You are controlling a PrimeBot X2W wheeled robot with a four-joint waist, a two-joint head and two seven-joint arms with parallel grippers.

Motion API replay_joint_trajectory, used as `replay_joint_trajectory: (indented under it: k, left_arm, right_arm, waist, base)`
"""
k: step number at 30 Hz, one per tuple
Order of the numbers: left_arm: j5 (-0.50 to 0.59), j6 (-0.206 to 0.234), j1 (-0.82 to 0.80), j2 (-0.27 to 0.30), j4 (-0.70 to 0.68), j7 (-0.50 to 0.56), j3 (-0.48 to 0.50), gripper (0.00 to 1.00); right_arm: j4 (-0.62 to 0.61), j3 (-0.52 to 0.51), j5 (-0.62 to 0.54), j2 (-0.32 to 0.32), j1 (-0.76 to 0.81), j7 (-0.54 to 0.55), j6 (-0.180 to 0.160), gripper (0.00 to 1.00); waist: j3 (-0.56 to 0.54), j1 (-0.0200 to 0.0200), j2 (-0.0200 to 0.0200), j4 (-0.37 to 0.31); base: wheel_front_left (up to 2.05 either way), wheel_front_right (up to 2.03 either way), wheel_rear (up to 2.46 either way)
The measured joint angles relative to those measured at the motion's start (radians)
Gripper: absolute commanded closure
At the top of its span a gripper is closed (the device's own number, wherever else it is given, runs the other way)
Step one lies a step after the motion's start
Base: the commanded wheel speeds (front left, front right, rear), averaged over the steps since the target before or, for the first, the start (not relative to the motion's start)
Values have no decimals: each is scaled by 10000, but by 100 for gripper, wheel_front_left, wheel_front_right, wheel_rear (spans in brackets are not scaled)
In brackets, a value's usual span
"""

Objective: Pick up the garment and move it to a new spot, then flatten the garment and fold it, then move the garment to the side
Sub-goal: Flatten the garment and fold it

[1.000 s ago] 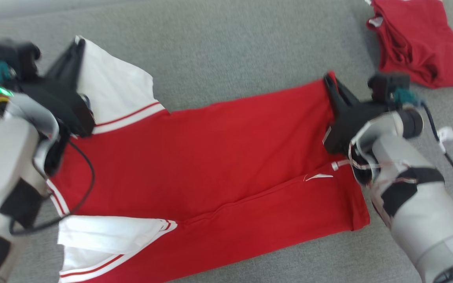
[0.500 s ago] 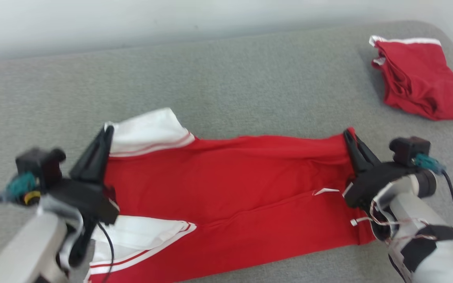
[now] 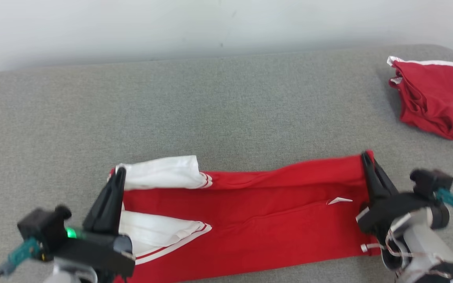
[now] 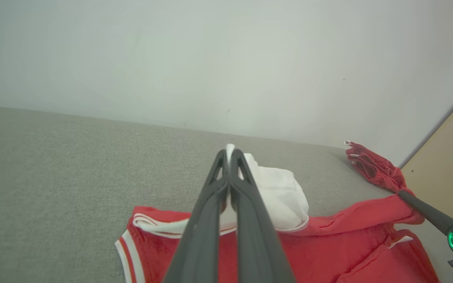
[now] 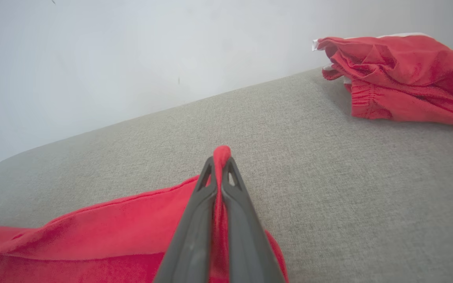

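The red garment with white trim stretches across the lower middle of the head view on the grey cloth-covered tabletop, its white panels at the left end and a small white logo toward the right end. The left jaws, at the lower left of that frame, are pinched shut on the garment's white far-left corner. In the left wrist view the two dark fingers meet at the tips with white cloth squeezed between them and a bit of it showing above. The right jaws, at the lower right of the head view, are likewise closed tight on the red far-right corner, and in the right wrist view a fold of the red garment runs up between the fingers and pokes past their tips. The cloth sags slack between the two grips, its near edge lying on the tabletop. A second red garment sits crumpled at the upper right of the head view – well apart from the first – near the rounded corner of the tabletop
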Motion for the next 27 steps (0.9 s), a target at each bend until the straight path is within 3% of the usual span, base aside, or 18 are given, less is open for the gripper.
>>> replay_joint_trajectory:
  k: [6,17,18,19,20,21,27]
  left_arm:
    - [305,63,1550,-598,-29,0,550,100]
    - [894,-470,2598,-1668,1331,0,1369,100]
    - [972,-506,2619,-1737,1492,0,1340,100]
    - [1085,-537,2625,-1812,1616,0,1377,76]
    - [1183,-550,2618,-1841,1758,0,1430,11]
    - [1331,-631,2620,-1860,1837,0,1557,0]
    - [2541,-765,2660,-2497,1678,0,2775,0]
  right_arm:
    - [-339,-443,-176,96,1019,-13,0,100]
    - [-351,-771,-293,255,1522,-13,0,100]
    - [-293,-779,-293,278,1551,-13,0,92]
    - [-249,-796,-295,290,1601,-13,0,16]
    - [-240,-830,-293,309,1660,-13,0,0]
    - [-253,-867,-288,324,1702,-13,0,0]
    - [-1028,-1095,-234,322,1992,-15,0,0]
  waist:
    - [-168,0,0,69]
    - [-351,1,0,148]
    - [-381,2,1,160]
    - [-412,2,0,173]
    - [-440,2,0,189]
    - [-471,1,0,201]
    - [-606,2,0,294]
  base:
    - [0,0,0]
    - [0,0,0]
    - [0,0,0]
    - [0,0,0]
    - [0,0,0]
    - [0,0,0]
    - [0,0,0]
